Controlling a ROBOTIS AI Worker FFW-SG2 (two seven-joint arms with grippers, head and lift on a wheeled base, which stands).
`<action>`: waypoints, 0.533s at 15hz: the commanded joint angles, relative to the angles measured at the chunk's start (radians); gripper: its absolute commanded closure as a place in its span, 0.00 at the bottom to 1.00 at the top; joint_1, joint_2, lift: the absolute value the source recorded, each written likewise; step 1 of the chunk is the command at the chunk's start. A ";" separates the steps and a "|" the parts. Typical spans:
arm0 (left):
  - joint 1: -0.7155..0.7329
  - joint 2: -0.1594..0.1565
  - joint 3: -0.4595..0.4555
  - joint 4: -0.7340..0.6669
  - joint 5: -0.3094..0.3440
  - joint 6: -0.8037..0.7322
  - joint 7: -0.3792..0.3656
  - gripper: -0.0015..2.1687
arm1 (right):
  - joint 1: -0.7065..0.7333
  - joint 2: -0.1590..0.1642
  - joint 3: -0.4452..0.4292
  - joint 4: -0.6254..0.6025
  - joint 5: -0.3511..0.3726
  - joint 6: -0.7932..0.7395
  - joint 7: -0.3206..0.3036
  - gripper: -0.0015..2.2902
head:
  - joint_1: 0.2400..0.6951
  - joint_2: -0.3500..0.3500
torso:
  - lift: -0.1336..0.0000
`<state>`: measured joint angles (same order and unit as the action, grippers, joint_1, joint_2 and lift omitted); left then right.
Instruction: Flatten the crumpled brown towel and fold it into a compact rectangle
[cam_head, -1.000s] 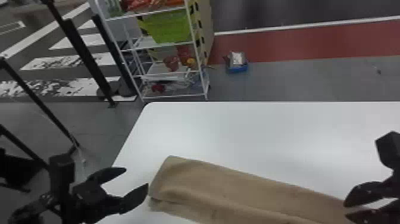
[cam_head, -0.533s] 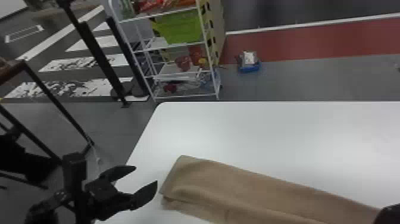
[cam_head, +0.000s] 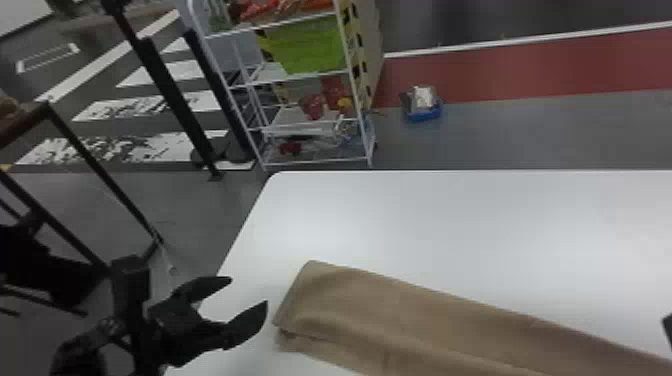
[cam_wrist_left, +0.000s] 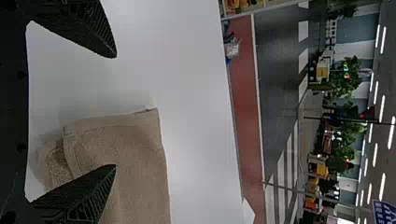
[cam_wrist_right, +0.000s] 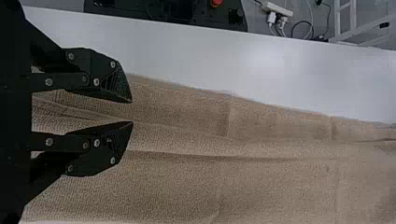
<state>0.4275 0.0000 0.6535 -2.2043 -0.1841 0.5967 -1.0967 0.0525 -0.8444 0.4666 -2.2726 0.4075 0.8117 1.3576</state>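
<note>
Brown cloth towel (cam_head: 425, 320) lies on the desk, folded long and narrow, with a lower layer peeking out at the end by the left hand. In the head view we log its long axis as slanting: that end points left, the body runs right and towards us, out past the frame.

Left hand (cam_head: 249, 291) hangs near that end, spread and gripping nothing. Right hand (cam_head: 668, 327) sits at the head view's right edge; in the right wrist view we see it (cam_wrist_right: 132, 112) over the towel, tips a little apart, nothing pinched.

Desk (cam_head: 425, 225): smooth, white, rounded corner. Beyond it, grey floor (cam_head: 525, 130), a dull red strip (cam_head: 500, 75), and a blue container with a silver top (cam_head: 423, 102). A white wire rack (cam_head: 320, 162) bears a bright green bin (cam_head: 310, 47); black posts (cam_head: 172, 95) stand left of it.

Left wrist view gives us leafy green plants (cam_wrist_left: 345, 74) and long ceiling lights (cam_wrist_left: 383, 186); right wrist view, white plugs (cam_wrist_right: 272, 18) and black equipment with a red knob (cam_wrist_right: 216, 2).
</note>
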 joint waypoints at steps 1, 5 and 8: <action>-0.004 -0.003 0.005 0.009 0.000 -0.002 0.000 0.02 | -0.033 0.016 0.026 0.041 0.022 0.001 0.009 0.37 | 1.00 0.99 | 0.07; -0.010 -0.003 0.008 0.017 0.000 -0.005 -0.003 0.02 | -0.054 0.030 0.056 0.068 0.053 0.004 0.009 0.37 | 1.00 0.97 | 0.07; -0.012 -0.003 0.012 0.018 0.000 -0.005 -0.006 0.02 | -0.066 0.038 0.090 0.070 0.060 0.007 0.009 0.37 | 1.00 0.98 | 0.07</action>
<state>0.4159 0.0000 0.6636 -2.1863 -0.1841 0.5915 -1.1018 -0.0100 -0.8101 0.5451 -2.2033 0.4648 0.8173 1.3576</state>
